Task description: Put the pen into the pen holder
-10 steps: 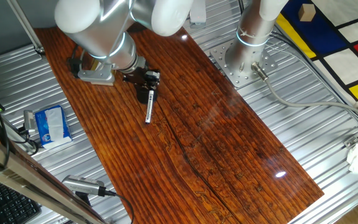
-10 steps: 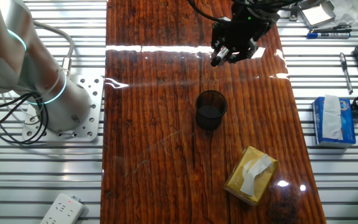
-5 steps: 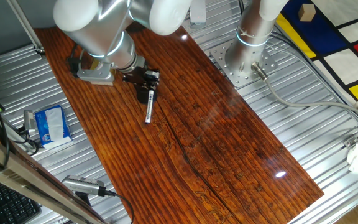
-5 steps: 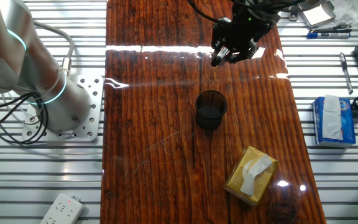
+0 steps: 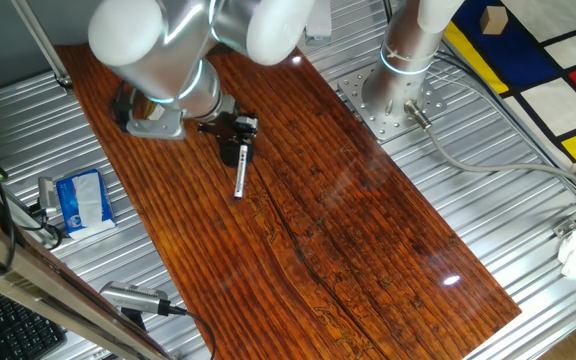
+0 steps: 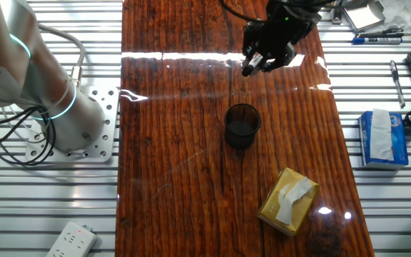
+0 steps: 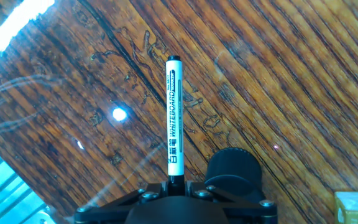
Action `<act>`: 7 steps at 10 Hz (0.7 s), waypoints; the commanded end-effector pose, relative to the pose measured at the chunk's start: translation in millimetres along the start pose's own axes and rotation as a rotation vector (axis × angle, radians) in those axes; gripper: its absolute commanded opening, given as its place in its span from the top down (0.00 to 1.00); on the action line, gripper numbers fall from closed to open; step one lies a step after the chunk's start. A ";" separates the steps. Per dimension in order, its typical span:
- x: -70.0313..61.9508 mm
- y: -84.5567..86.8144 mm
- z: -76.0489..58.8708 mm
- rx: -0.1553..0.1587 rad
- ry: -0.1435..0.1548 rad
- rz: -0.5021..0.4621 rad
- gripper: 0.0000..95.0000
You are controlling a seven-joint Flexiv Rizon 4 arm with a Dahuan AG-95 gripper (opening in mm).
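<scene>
Above the desk [image 6: 177,128], short of the pen holder [image 6: 242,126], our fingers [image 7: 174,182] pinch the pen [image 7: 173,118] by one end. We should centre its free tip over the holder's mouth, then lower slowly before releasing.

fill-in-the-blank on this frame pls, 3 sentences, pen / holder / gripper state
The two-finger gripper is shut on the slim white ____.
The short black round pen holder stands on the wooden table and has ____ inside it.
In the other fixed view, the tan cardboard box lies ____ the holder than the gripper does.

Missing: pen; nothing; farther from
</scene>
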State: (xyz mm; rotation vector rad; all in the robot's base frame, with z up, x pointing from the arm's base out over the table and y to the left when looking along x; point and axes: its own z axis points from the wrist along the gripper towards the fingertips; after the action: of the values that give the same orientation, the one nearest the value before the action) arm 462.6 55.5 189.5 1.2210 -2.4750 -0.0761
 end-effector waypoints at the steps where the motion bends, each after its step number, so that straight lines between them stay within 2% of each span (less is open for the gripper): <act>1: 1.0 0.6 0.4 0.027 0.035 -0.006 1.00; 4: 1.0 0.6 0.4 0.050 0.065 -0.026 1.00; 7: 1.0 0.6 0.4 0.058 0.074 -0.044 1.00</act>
State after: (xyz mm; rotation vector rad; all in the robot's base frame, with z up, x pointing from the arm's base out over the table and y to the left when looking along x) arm 461.7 55.3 189.7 1.2851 -2.3962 0.0320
